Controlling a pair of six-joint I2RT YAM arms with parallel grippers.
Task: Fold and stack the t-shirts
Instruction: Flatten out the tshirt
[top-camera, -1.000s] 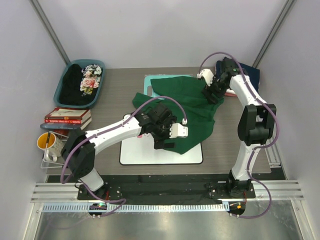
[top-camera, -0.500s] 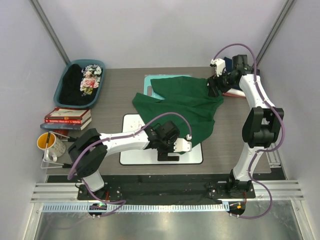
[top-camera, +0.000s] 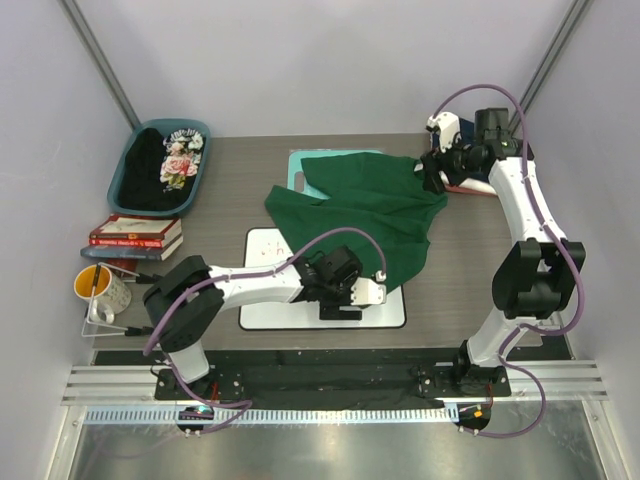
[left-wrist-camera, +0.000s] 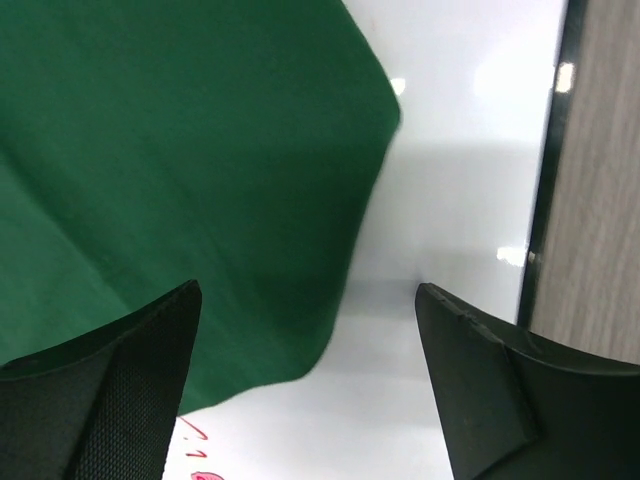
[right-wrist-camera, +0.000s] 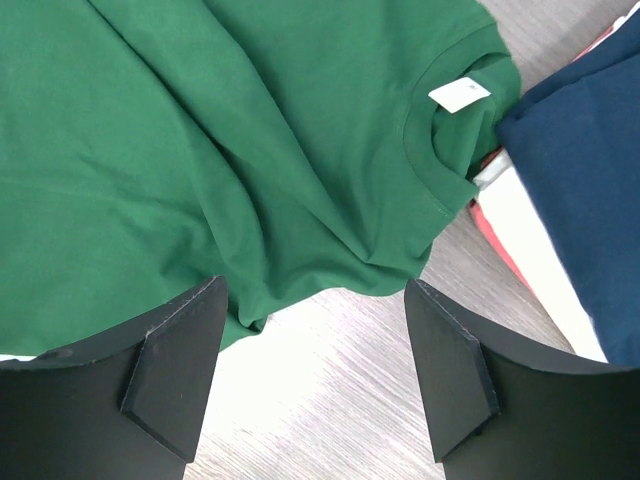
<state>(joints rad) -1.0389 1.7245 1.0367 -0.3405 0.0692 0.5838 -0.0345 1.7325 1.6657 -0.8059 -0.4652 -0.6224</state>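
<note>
A dark green t-shirt (top-camera: 370, 205) lies spread over the middle of the table, its lower hem on the whiteboard (top-camera: 290, 310). My left gripper (top-camera: 340, 300) hovers low over the whiteboard beside the hem corner (left-wrist-camera: 300, 330); its jaws (left-wrist-camera: 305, 300) are open and hold nothing. My right gripper (top-camera: 432, 172) is open above bare table beside the shirt's collar (right-wrist-camera: 445, 150), which has a white label (right-wrist-camera: 460, 95). Just right of the collar sits a folded navy shirt (right-wrist-camera: 580, 170) on white and reddish ones (right-wrist-camera: 530, 240). A black floral-print shirt (top-camera: 165, 165) lies in the basket.
A teal basket (top-camera: 200, 135) stands at the back left. Stacked books (top-camera: 135, 232) and a yellow mug (top-camera: 95, 285) sit at the left edge. A teal board (top-camera: 297, 165) pokes out from under the green shirt's far left.
My left gripper has come down over the whiteboard. My right gripper has risen.
</note>
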